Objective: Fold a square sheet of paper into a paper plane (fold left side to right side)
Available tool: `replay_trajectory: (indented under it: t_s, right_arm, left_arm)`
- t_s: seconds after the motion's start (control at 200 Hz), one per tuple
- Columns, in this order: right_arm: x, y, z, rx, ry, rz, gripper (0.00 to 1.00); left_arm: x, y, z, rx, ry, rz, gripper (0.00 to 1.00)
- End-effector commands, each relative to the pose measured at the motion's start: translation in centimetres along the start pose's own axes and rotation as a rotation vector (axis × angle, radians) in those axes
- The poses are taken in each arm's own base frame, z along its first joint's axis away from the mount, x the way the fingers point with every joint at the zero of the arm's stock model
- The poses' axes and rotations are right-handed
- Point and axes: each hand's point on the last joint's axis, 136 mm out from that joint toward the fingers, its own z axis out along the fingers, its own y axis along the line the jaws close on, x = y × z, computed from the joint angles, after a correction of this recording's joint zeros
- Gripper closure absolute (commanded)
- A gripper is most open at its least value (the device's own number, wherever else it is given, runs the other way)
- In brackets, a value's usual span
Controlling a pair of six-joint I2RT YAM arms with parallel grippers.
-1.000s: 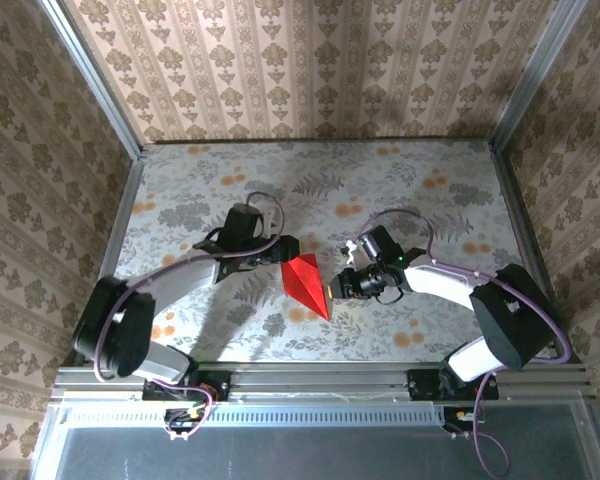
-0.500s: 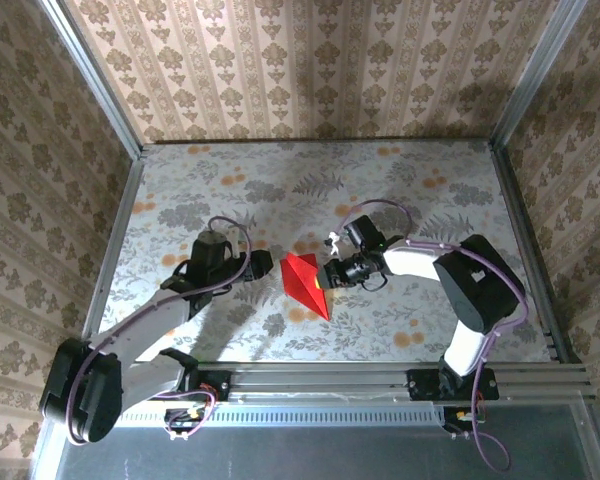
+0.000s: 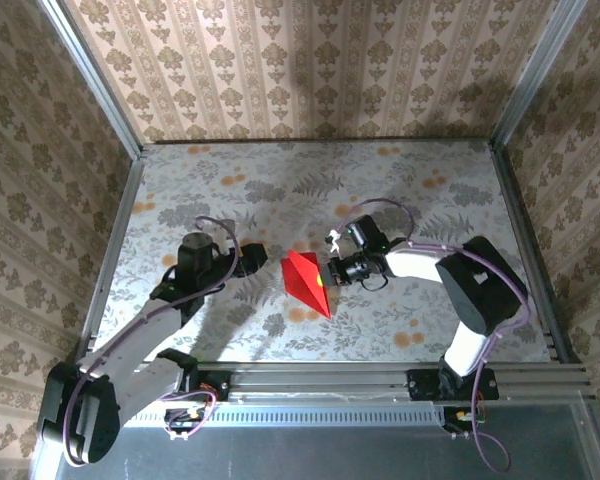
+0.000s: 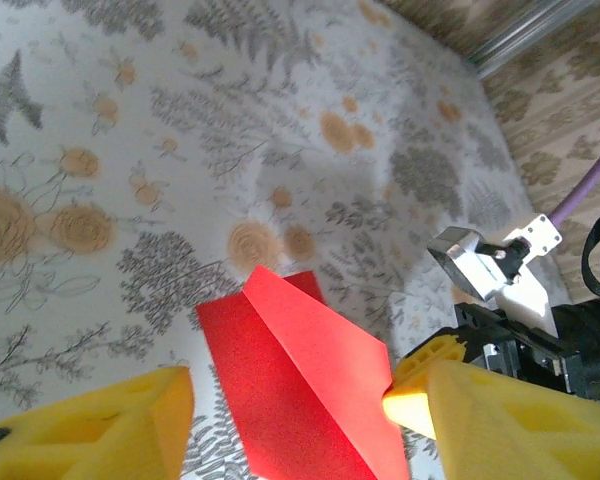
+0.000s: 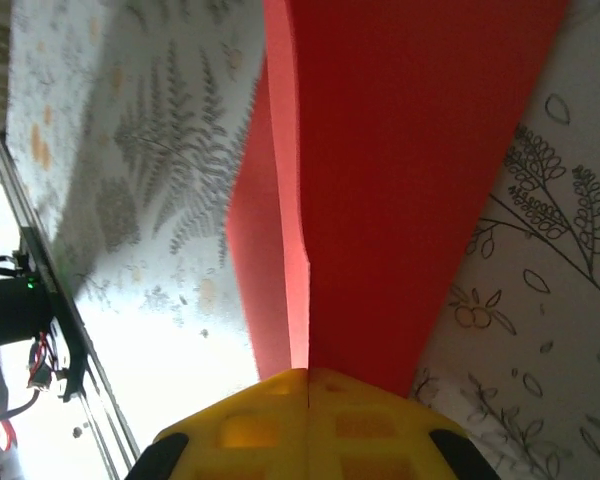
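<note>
Since a second ago the left arm has drawn back. In the top view the left gripper (image 3: 252, 258) now sits apart from the red paper (image 3: 305, 283), off its left side, while the right gripper (image 3: 332, 271) has closed in against the paper's right edge. The paper lies partly folded, a pointed kite shape, on the flowered table (image 3: 430, 200).

From the left wrist, the left gripper (image 4: 285, 400) stands released. Its yellow fingers (image 4: 100, 430) are spread either side of the paper's near end and touch nothing.

From the right wrist, the right gripper (image 5: 307, 385) is clenched on the paper's raised folded edge.

Thin and light, the sheet will likely slide easily and keep any crease. It is best pinched lightly at an edge or a lifted flap.
</note>
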Motion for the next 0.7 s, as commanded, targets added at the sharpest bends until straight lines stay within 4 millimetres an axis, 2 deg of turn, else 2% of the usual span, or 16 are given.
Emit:
replay_trajectory:
  t_s: [0.0,0.18,0.21,0.42,0.455,0.475,0.54,0.695]
  right_arm:
    - [-1.9,2.7,-3.0,-0.064,-0.129,-0.090,1.00]
    - [-2.7,5.7,-6.7,-0.175,-0.274,-0.160,1.00]
    - [-3.0,6.8,-7.9,-0.203,-0.309,-0.184,1.00]
    - [-3.2,11.0,-12.0,-0.321,-0.439,-0.277,1.00]
    - [-3.2,11.6,-12.4,-0.337,-0.451,-0.284,1.00]
    - [-3.2,11.9,-12.6,-0.346,-0.455,-0.288,1.00]
    - [-3.2,12.7,-13.2,-0.373,-0.465,-0.293,1.00]
    - [-3.2,13.6,-13.2,-0.400,-0.456,-0.294,1.00]
  left_arm:
    - [-1.5,-2.7,-1.0,0.149,-0.076,-0.007,0.32]
    - [-2.8,-6.9,-2.6,0.395,-0.127,0.016,0.28]
    - [-3.0,-7.4,-2.7,0.421,-0.128,0.021,0.28]
    - [-2.1,-11.7,-2.9,0.615,-0.040,0.073,0.31]
    - [-2.1,-11.9,-2.7,0.621,-0.032,0.084,0.31]
    - [-1.3,-12.8,-2.6,0.645,-0.003,0.098,0.31]
    - [-0.6,-13.7,-2.0,0.666,0.027,0.123,0.31]
    - [0.5,-15.4,-0.8,0.703,0.081,0.163,0.35]
